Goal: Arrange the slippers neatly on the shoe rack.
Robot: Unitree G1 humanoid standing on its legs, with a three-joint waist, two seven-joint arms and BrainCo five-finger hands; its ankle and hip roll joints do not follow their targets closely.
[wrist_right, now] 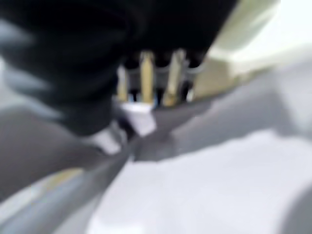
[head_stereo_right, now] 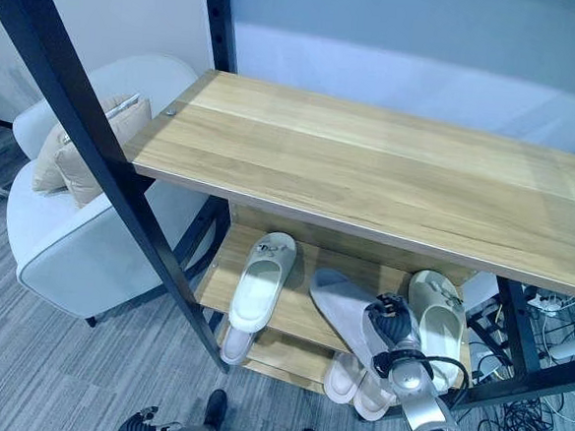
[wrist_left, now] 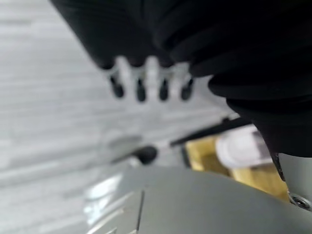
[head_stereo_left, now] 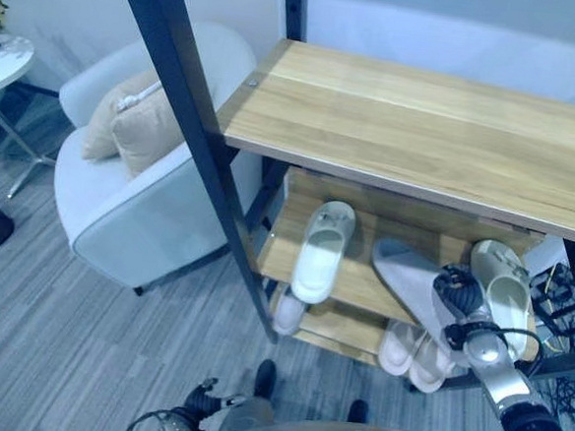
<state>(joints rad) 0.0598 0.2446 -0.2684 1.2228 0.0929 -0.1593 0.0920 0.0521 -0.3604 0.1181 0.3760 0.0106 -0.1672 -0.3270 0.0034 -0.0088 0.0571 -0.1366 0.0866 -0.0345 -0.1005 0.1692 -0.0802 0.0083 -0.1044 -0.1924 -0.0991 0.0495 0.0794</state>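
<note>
Slippers (head_stereo_left: 323, 248) lie on wooden shoe rack (head_stereo_left: 423, 116) beside armchair (head_stereo_left: 140, 205).

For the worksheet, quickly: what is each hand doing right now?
Left hand: open, fingers straight, holding nothing.
Right hand: on the grey slipper; its grip cannot be told.

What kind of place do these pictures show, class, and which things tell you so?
Probably a home entryway or lounge corner: a wooden shoe rack holding slippers such as a white slipper, a cushioned armchair beside it, and grey carpet.
</note>
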